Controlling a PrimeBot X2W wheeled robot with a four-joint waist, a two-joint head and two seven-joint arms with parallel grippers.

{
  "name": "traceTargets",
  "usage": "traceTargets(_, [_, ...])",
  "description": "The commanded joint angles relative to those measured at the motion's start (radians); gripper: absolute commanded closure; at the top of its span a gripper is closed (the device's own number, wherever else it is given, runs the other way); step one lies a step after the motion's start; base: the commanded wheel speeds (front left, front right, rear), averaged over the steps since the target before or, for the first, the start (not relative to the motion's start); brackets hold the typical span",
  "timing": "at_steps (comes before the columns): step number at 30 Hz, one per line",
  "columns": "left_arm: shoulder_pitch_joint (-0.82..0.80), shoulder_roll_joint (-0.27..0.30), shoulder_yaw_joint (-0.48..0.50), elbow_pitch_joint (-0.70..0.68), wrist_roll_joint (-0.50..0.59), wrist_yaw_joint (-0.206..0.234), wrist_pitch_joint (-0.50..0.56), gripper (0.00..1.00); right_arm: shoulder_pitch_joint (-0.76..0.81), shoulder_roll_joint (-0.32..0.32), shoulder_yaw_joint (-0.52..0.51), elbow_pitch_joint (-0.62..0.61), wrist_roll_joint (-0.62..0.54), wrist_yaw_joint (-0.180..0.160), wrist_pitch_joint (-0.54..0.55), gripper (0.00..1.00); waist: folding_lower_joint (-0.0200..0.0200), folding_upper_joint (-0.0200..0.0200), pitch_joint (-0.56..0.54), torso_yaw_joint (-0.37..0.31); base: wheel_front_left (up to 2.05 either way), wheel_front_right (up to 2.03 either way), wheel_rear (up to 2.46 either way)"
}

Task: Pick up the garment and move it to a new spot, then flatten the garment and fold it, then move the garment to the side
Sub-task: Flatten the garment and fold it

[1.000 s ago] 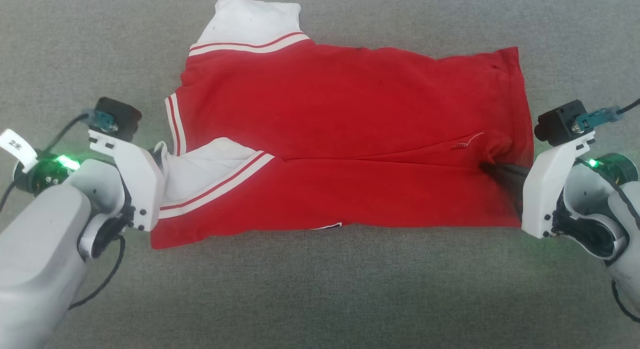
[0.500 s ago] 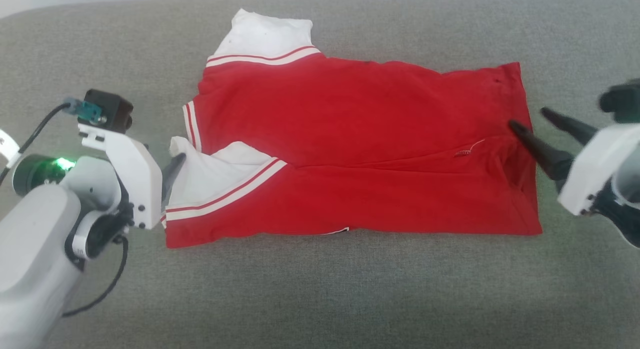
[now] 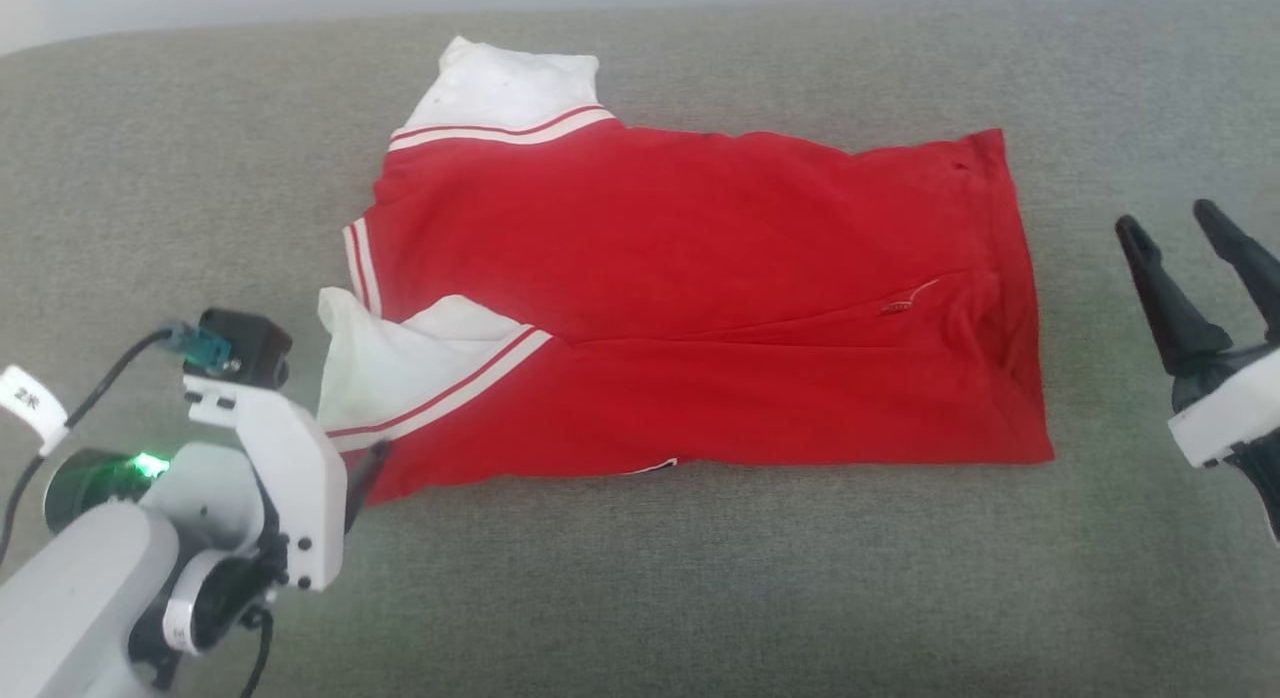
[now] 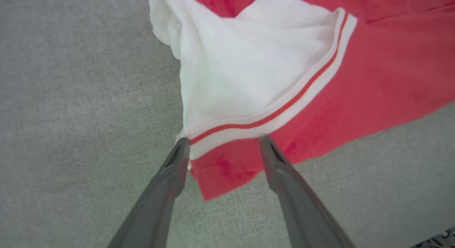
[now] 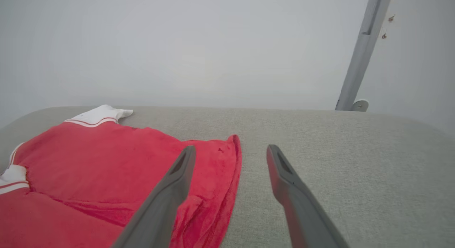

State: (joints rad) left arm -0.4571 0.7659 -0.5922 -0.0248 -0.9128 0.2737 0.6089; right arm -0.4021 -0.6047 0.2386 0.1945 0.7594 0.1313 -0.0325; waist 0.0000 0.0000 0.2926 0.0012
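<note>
On a grey cloth surface (image 3: 640, 598), the garment (image 3: 700, 308), folded along its length into a wide red band and lying flat across the middle, white sleeves at its left end. From the head: far sleeve (image 3: 500, 83) pointing away, near sleeve (image 3: 400, 363) folded over the near left corner, both with red-and-white trim (image 3: 440, 393); a small bit of black-and-white print (image 3: 655, 466) peeking out under the near edge. From the left wrist, much closer on that same corner: left gripper (image 4: 224, 140) with jaws spread, one tip at the outer end of the trim, the other where white band meets red cloth, pinching nothing; cannot tell whether touching the cloth or just above it. In the head view, mostly hidden behind its white mount, with one dark finger at the corner. Right gripper (image 3: 1167, 220) apart from the garment, off its right end, over bare surface, jaws spread and holding nothing. From the right wrist, one finger in front of the red right edge, the other over grey cloth. Added by this low, forward look: the rounded far edge of the surface, behind it a plain pale wall (image 5: 177, 45), and at the right a slanted grey pole (image 5: 362, 45) with a small round foot (image 5: 357, 105) just behind the edge. Cloth of the surface finely woven, without marks.
</note>
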Motion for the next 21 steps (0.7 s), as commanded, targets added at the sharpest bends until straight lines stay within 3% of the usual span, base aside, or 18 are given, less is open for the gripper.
traceTargets(1, [0.025,0.011,0.004,-0.014,-0.003,0.019,0.01,0.0,0.027,0.025,-0.035,-0.016,-0.026,-0.001,-0.019,0.0,0.0,0.0,0.001,-0.011,0.0,0.0,0.0])
traceTargets(8, [0.084,0.035,0.017,-0.006,-0.027,0.082,0.04,0.0,0.118,0.155,-0.192,-0.087,-0.163,-0.001,-0.052,0.0,0.0,0.0,0.007,-0.052,0.0,0.0,0.0])
traceTargets(17, [0.101,0.006,0.019,0.113,-0.064,0.102,0.049,0.0,0.178,0.271,-0.266,-0.166,-0.252,-0.001,-0.04,0.0,0.0,0.0,0.019,-0.096,0.0,0.0,0.0])
traceTargets(18, [0.101,0.002,0.012,0.122,-0.06,0.096,0.054,0.25,0.186,0.28,-0.264,-0.172,-0.254,-0.001,-0.033,0.0,0.0,0.0,0.019,-0.099,0.0,0.0,0.0])
traceTargets(19, [0.098,0.0,0.006,0.128,-0.059,0.087,0.057,0.99,0.192,0.286,-0.264,-0.177,-0.256,-0.001,-0.021,0.0,0.0,0.0,0.019,-0.1,0.0,0.0,0.0])
traceTargets(21, [0.094,-0.009,0.003,0.138,-0.067,0.072,0.055,1.0,0.198,0.294,-0.255,-0.186,-0.248,-0.001,0.009,0.0,0.0,0.0,0.019,-0.102,0.0,0.0,0.0])
